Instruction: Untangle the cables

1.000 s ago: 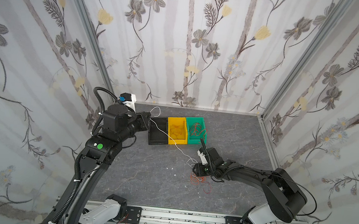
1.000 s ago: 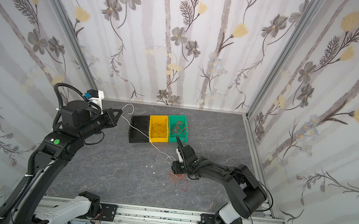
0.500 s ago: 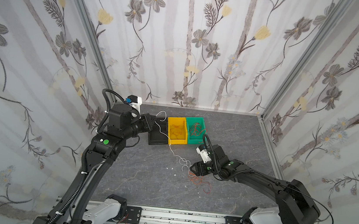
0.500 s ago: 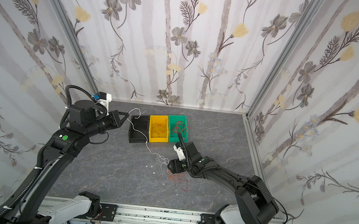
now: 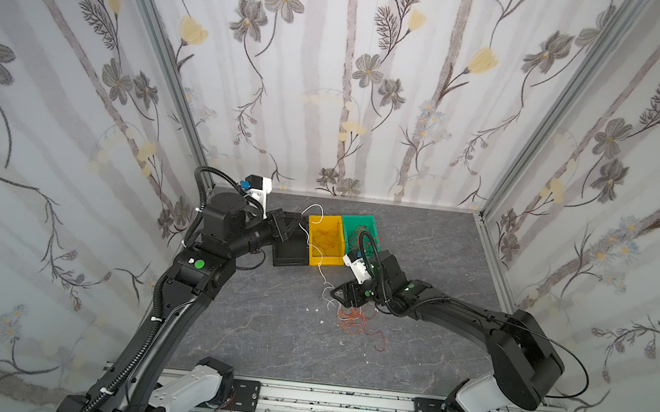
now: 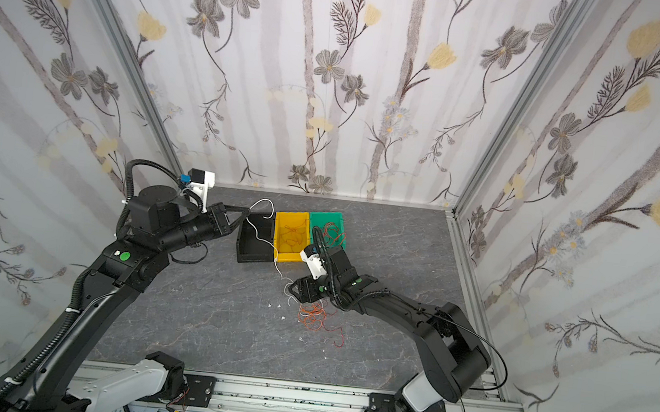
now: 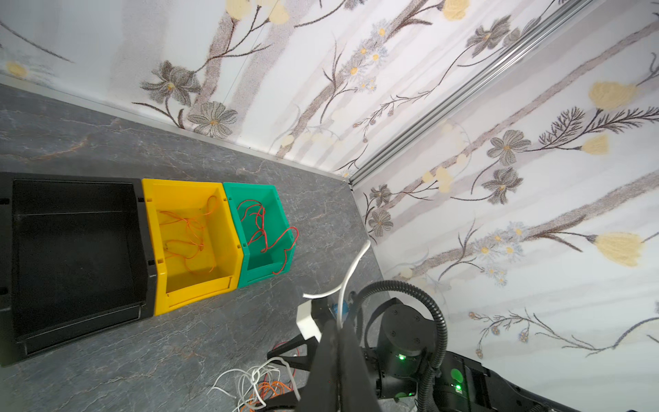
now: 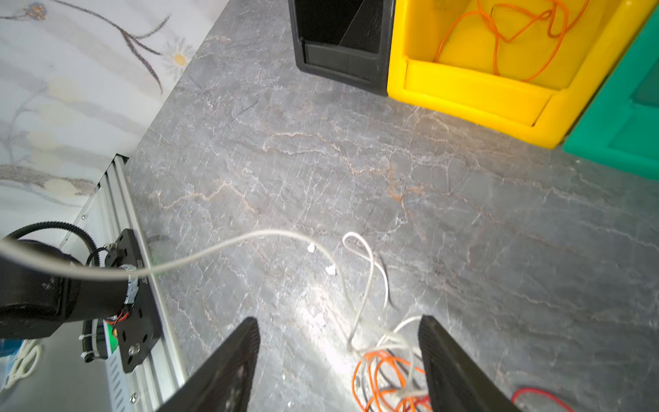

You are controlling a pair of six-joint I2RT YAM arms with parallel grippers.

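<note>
Our left gripper [image 5: 299, 224] is clamped shut on a thin white cable [image 8: 249, 234] by the black plastic bin [image 5: 290, 251]. Our right gripper [image 8: 338, 356] stands open and holds nothing. It is low over the tangle of thin orange, red and white cables [image 5: 351, 321] on the grey marbled tabletop [image 5: 264, 334].

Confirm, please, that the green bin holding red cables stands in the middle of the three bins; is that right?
No: the green bin holding red cables stands at one end; the yellow bin is in the middle, as the left wrist view shows.
</note>
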